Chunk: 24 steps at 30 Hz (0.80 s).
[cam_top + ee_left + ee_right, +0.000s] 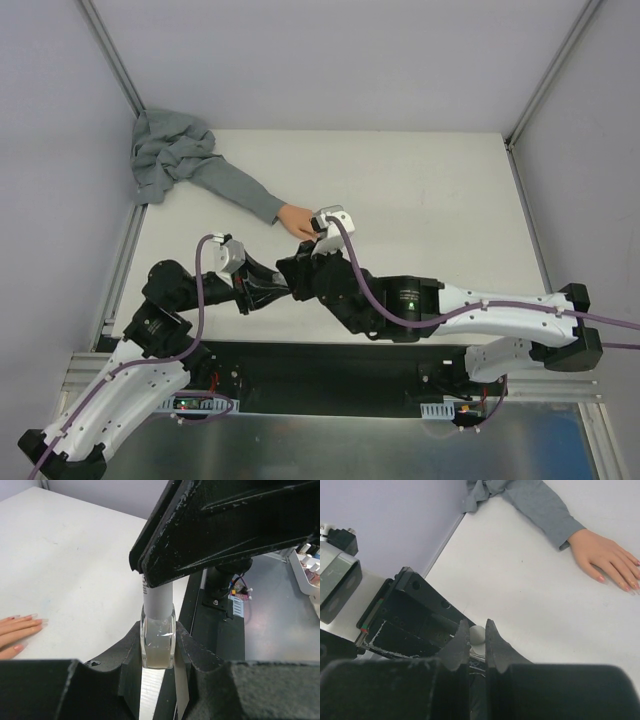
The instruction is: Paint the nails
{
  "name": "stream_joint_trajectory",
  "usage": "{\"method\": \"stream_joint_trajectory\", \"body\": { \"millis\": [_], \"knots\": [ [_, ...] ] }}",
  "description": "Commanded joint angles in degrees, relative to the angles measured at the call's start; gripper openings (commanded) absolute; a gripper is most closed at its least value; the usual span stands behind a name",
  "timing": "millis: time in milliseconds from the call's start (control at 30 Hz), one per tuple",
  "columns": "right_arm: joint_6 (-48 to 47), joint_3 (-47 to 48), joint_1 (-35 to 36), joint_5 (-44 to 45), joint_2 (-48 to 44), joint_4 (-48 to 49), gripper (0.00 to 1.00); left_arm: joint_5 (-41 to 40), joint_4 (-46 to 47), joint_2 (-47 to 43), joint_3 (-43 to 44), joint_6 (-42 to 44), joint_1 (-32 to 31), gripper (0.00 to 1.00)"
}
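Observation:
A small peach-pink fake hand (296,221) with a grey sleeve (232,186) lies on the white table; its nails (620,584) show pink in the right wrist view, and its fingertips (22,626) show at the left edge of the left wrist view. My left gripper (158,647) is shut on a small clear polish bottle (158,645) and holds it upright. My right gripper (477,636) is shut on the bottle's grey-white cap (478,634), (158,600) from the right. Both grippers meet near the table's front, a little in front of the hand (285,285).
The grey sleeve's bunched cloth (165,150) lies at the table's far left corner. A white tray with small bottles (309,570) stands off the table at the right. The table's front edge (192,587) and a black base plate lie close by.

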Motion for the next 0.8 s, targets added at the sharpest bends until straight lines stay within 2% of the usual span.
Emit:
{"method": "stream_joint_trajectory", "body": {
  "millis": [0,100,133,200,233,267,333,367,433,567,667,767],
  "knots": [
    [4.29,3.35,3.57,4.98,2.61,-6.20,0.01,-6.79,5.61,-2.03,1.31,1.99,-0.05,0.00],
    [-2.73,3.88,3.66,3.32,1.04,-4.89,0.20,-6.70,5.61,-2.12,0.87,2.25,0.04,0.00],
    [-4.92,4.49,3.66,2.79,0.51,-4.88,0.33,-6.53,5.61,-1.95,0.78,2.25,0.04,0.00],
    [-11.69,4.93,3.48,0.77,-1.85,-6.20,0.48,-5.48,5.44,-1.51,0.87,1.99,-0.05,0.00],
    [-14.93,4.85,3.22,-1.32,-3.09,-6.20,0.61,-4.69,4.83,-1.33,1.22,1.90,-0.05,0.00],
    [-20.45,4.59,2.52,-9.09,-4.06,-6.03,0.67,-4.16,4.39,-0.89,1.57,1.90,-0.05,0.00],
    [-24.00,4.50,-1.16,-18.00,-6.95,-6.55,0.77,-1.01,3.42,-0.10,2.97,0.94,-0.05,0.00],
    [-24.98,4.58,-4.57,-27.61,-7.75,-7.25,0.79,0.32,1.76,1.03,3.76,0.67,-0.05,0.00],
    [-27.53,4.41,-7.75,-36.28,-9.59,-7.34,0.82,4.52,0.26,2.09,5.60,-0.73,-0.05,0.00],
    [-28.59,4.58,-16.10,-53.86,-9.87,-7.34,0.83,8.23,-0.63,2.19,6.84,-5.55,-0.05,0.00],
    [-30.52,4.67,-17.00,-59.77,-8.64,-6.47,0.83,8.42,-0.63,1.05,7.81,-8.37,-0.05,0.00],
    [-30.44,2.92,-17.08,-60.58,-8.11,-1.73,0.79,9.29,-0.54,0.69,8.78,-10.13,-0.05,0.00]
  ]
}}
